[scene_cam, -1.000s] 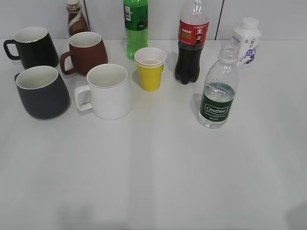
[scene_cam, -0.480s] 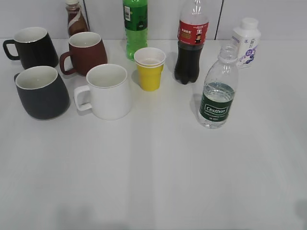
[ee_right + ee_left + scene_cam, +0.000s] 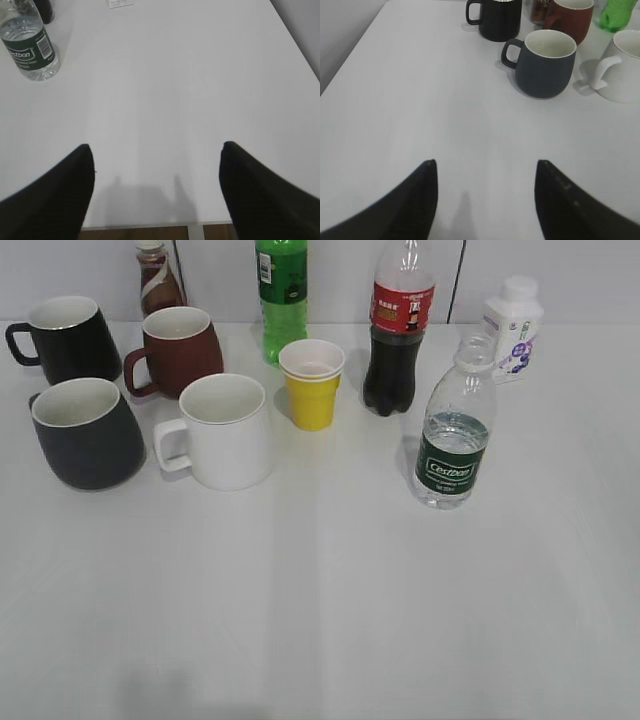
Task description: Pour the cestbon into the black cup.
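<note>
1. Meanwhile, my left hand (image 3: 485,200) hung spread wide above the bare desk (image 3: 330,620), holding nothing.
2. My right hand (image 3: 157,192) was likewise spread and empty.
3. The cestbon (image 3: 455,430) stood upright at right, well apart from the black cup (image 3: 88,432) at left.

Water bottle (image 3: 455,430): small, clear plastic, dark green label with white "Cestbon" lettering. Stands upright on the right side of the white table (image 3: 330,600), uncapped, mouth open. Partly filled; water level sits just above the label. Nothing is touching it.

Black cup (image 3: 87,432): large matte charcoal mug, white interior, body widening toward the base. Stands upright at the table's left side, well apart from the bottle. Interior appears empty.
</note>
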Controlling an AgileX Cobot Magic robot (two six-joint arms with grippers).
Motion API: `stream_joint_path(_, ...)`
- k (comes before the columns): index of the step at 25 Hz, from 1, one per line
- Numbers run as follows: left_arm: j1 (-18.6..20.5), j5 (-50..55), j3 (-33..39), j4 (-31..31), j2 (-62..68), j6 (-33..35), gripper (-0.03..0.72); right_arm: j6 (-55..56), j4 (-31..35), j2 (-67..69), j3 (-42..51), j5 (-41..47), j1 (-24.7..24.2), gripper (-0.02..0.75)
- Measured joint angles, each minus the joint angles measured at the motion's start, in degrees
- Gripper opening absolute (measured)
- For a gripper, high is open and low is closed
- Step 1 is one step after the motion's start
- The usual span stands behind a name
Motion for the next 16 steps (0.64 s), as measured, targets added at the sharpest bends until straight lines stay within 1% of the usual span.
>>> stream_joint_path(11, 0.0, 0.0, 0.0, 0.0, 0.0, 0.0, 0.443, 0.0, 0.0, 0.0, 0.0, 0.0, -0.1, 0.584)
stream_joint_path(16, 0.0, 0.0, 0.0, 0.5, 0.0, 0.0, 0.419, 0.1, 0.0, 0.0, 0.0, 0.0, -0.1, 0.584)
